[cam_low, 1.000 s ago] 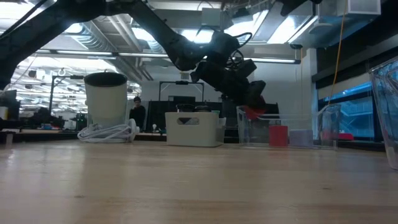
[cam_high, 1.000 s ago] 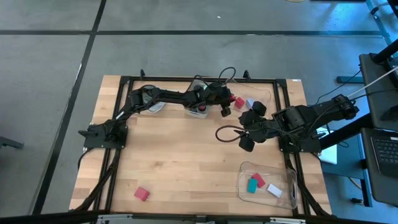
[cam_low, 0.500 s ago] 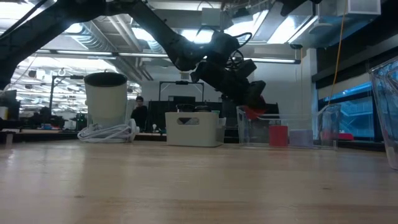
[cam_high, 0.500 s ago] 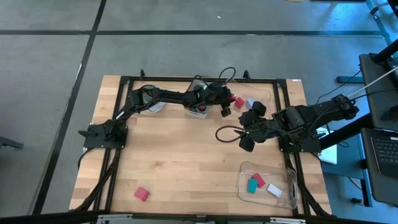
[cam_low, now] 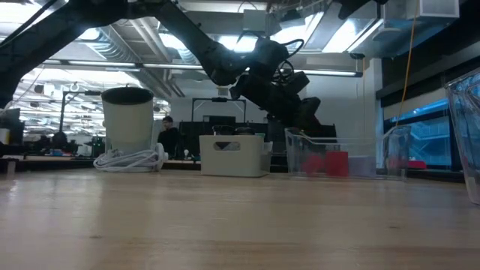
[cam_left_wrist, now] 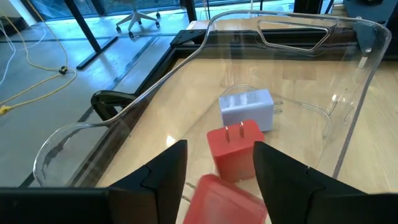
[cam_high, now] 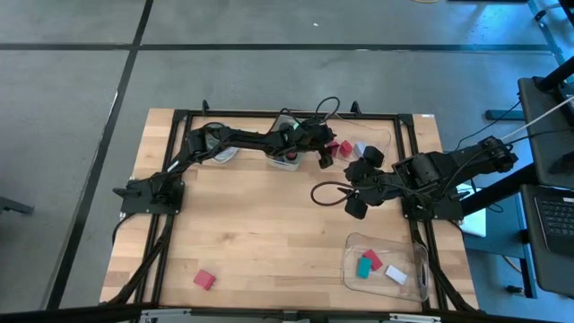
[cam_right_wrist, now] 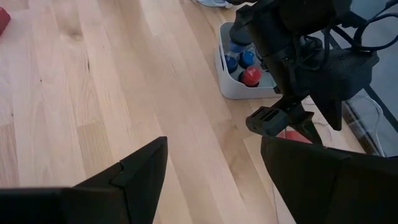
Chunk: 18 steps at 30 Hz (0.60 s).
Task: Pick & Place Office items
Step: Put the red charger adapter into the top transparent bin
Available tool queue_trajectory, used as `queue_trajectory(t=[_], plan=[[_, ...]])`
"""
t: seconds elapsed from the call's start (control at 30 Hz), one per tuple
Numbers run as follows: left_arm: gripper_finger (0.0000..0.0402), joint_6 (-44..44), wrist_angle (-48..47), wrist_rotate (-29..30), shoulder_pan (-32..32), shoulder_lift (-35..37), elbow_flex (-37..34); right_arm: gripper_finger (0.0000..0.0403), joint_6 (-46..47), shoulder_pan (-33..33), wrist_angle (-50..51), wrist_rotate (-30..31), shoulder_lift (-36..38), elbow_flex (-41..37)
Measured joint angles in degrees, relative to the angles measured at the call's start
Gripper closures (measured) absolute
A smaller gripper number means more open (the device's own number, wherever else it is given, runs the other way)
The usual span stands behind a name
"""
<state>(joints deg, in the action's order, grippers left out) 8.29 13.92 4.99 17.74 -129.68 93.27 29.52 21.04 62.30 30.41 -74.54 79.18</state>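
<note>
The left gripper (cam_left_wrist: pixel 214 177) hangs with fingers apart over the far clear tray (cam_left_wrist: pixel 348 124), where two red blocks (cam_left_wrist: pixel 233 149) and a lavender block (cam_left_wrist: pixel 247 107) lie; a third red block (cam_high: pixel 204 280) lies well apart on the table (cam_high: pixel 260 233). The right gripper (cam_high: pixel 355 188), fingers spread and empty, waits near that tray; a descent could likely strike the tray wall, since clearance inside is tight; open room lies over the bare table beside the tray.

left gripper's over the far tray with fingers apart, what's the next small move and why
Probably lift the left gripper straight up, away from the clear tray. It is open, and a red block lies loose in the tray beneath it, beside a second red block and a lavender block. The right gripper waits near the table's right side.
</note>
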Motion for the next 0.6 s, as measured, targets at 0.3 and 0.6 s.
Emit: queue_trajectory(t=[0.3,0.6], plan=[[0.0206,-0.4,-7.3,-0.2,-1.7,7.6,0.0,0.0141,0.0,0.0,0.6,0.0,0.0,0.0],[0.022,-7.7,-43.8,-16.1,-11.1,19.0,0.0,0.0141,-1.9,0.0,1.4,0.1,0.0,0.0]])
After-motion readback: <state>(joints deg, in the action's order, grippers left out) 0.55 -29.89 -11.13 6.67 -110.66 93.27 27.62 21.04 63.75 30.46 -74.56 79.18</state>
